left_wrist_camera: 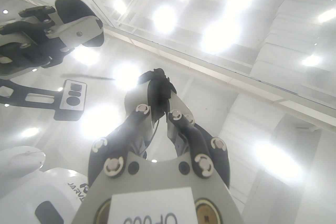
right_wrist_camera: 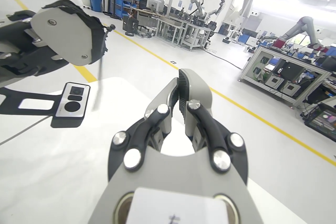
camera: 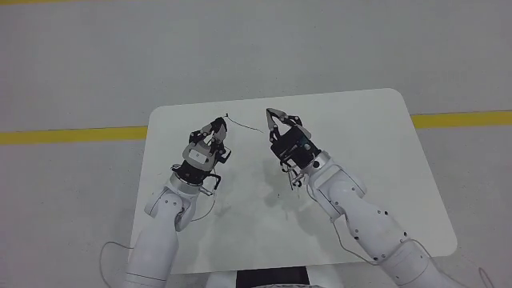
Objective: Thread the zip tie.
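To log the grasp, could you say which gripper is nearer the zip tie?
Left: the left gripper clamps the zip tie near its head; the right gripper, shut, is off its tail.

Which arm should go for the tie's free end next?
Right. The left gripper is shut on the zip tie, whose strap sticks out free. The right gripper is shut on nothing, close beside it; it likely must open first.
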Robot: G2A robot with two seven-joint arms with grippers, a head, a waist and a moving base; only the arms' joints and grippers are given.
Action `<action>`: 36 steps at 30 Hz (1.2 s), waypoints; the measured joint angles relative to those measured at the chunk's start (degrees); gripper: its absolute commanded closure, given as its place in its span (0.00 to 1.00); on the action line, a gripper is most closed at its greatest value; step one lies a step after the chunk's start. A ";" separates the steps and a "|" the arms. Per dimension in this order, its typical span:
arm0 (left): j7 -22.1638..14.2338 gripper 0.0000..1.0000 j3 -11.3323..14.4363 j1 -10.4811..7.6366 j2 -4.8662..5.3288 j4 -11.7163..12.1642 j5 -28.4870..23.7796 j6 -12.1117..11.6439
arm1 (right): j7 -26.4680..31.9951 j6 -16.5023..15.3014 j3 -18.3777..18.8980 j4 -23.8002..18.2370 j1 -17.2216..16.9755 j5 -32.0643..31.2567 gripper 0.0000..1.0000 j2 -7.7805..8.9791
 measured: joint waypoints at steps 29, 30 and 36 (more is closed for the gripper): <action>-0.13 1.00 -0.29 0.00 0.40 -0.64 1.48 1.80 | 0.69 -4.41 7.27 0.24 0.25 2.59 0.00 0.84; -0.58 1.00 -0.60 0.12 0.55 -0.73 1.67 2.15 | 0.81 -4.81 8.25 0.47 0.31 3.78 0.00 0.89; -3.69 1.00 -1.67 0.70 1.81 -1.20 2.21 2.23 | 2.71 -8.56 13.60 1.26 0.09 13.65 0.00 1.07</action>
